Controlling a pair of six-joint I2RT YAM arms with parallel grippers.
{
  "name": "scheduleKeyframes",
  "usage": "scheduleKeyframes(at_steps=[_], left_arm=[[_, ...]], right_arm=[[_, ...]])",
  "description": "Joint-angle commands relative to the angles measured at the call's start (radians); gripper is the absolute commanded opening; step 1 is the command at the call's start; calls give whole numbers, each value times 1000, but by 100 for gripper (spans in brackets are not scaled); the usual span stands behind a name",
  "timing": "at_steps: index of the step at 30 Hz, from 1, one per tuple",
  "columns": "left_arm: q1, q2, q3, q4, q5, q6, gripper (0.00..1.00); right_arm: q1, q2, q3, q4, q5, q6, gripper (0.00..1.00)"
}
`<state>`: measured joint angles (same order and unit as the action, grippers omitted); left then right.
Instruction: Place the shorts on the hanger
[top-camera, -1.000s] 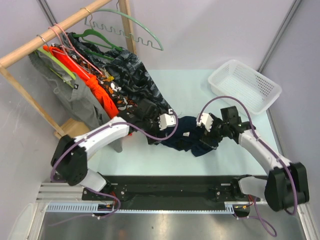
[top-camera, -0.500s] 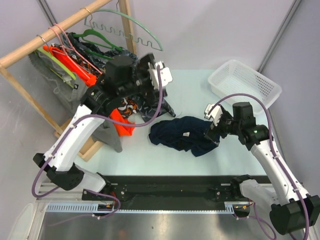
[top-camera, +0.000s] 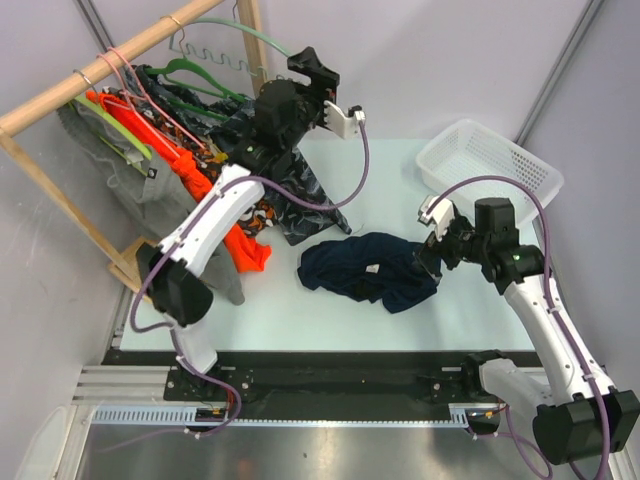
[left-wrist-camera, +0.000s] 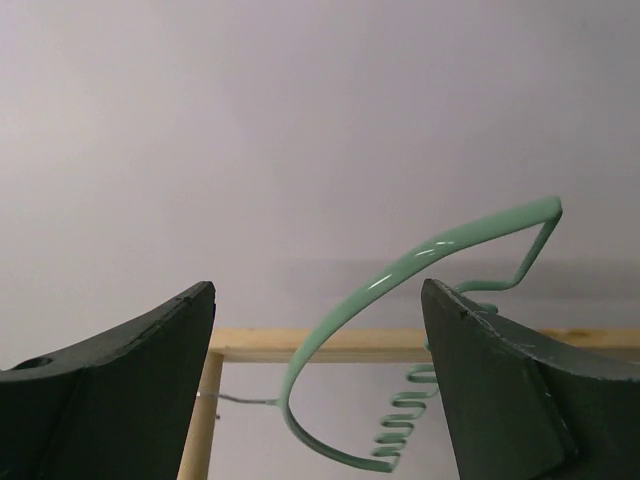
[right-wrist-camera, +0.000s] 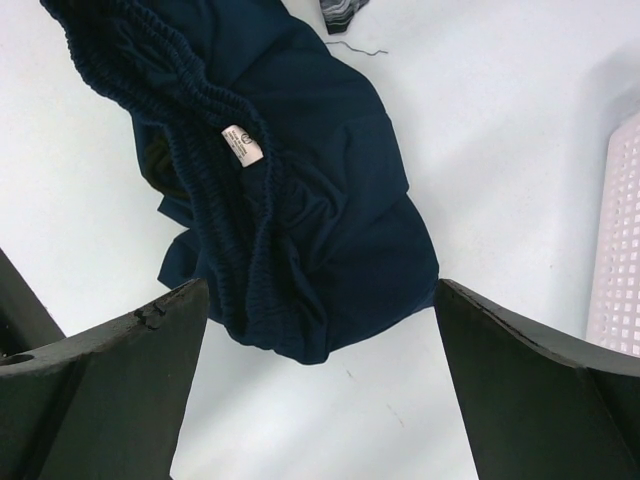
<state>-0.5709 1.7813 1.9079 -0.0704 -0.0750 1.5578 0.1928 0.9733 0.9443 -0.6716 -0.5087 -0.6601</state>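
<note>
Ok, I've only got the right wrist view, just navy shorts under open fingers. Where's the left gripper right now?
Observer: The left gripper is up by the wooden rail, fingers open, facing the mint hanger.
Operator: Is it holding it?
Observer: No, the hanger's end shows between the spread fingers, not clamped; its hook is on the rail.
Operator: What else hangs there?
Observer: An orange garment and a black-and-grey patterned one.

The left arm (top-camera: 215, 215) and right arm (top-camera: 545, 310) pair white link shells with black joint housings. Each trails a looping purple cable (top-camera: 485, 181) and carries a small white camera block (top-camera: 345, 120). The right gripper (right-wrist-camera: 322, 290) has broad, matte dark wedge fingers (right-wrist-camera: 100, 350), one chipped at its edge.
</note>
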Motion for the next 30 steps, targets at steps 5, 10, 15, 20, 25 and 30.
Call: scheduleKeyframes(at_steps=[5, 10, 15, 20, 25, 30], left_arm=[[88, 125, 207, -13, -16, 353, 87], [126, 179, 227, 20, -5, 409, 83], [155, 225, 281, 23, 35, 470, 69], [177, 277, 356, -14, 50, 505, 51], [186, 273, 358, -22, 50, 562, 37], [193, 251, 353, -12, 38, 628, 21]], right_arm=[[-26, 5, 47, 7, -37, 11, 100], [-33, 8, 47, 3, -37, 7, 100], [-41, 7, 48, 6, -39, 5, 100], [-46, 11, 48, 9, -42, 8, 100], [-47, 13, 48, 14, -45, 11, 100], [-50, 15, 48, 15, -50, 11, 100]])
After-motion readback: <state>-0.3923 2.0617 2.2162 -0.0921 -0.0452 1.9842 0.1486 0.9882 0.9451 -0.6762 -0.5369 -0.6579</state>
